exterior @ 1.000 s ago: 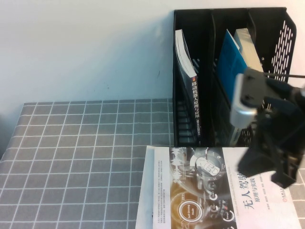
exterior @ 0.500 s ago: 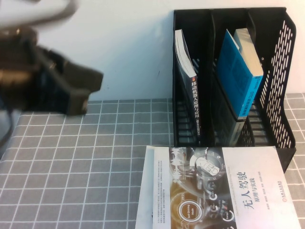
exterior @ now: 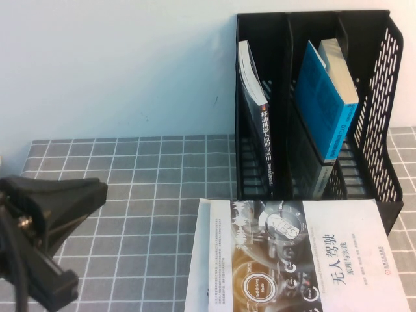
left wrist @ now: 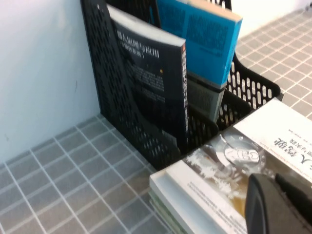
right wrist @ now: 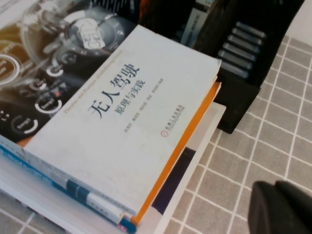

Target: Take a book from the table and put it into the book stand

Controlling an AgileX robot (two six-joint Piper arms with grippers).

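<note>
Looking down from the high view, we find the book (exterior: pixel 261 133) already standing in the leftmost slot of the book stand (exterior: pixel 374 140), upper right of the frame, leaning a little, spine outward; the left wrist view shows its dark cover (left wrist: pixel 156 78) tilted against the perforated wall. The blue book (exterior: pixel 325 97) leans in the middle slot and the rightmost slot looks empty. The left gripper (exterior: pixel 45 234) sits at the lower left of the high view over the table (exterior: pixel 143 195), well apart from the stand; we cannot tell whether its fingers are parted or closed. The right gripper (right wrist: pixel 280 207) shows only as a dark edge at the lower right of its own wrist picture, above bare cloth just beside the stack of books, and its finger state is likewise unreadable; it is out of sight from above. We judge the placing done, so the risks are small: the tilted book could slump further if the stand is bumped, and the white book (exterior: pixel 292 260) lying flat in front of the stand, its far edge close to the stand's foot, narrows the approach there. Open room lies across the left and middle of the grid cloth; the right side is crowded by stand and stack.
</note>
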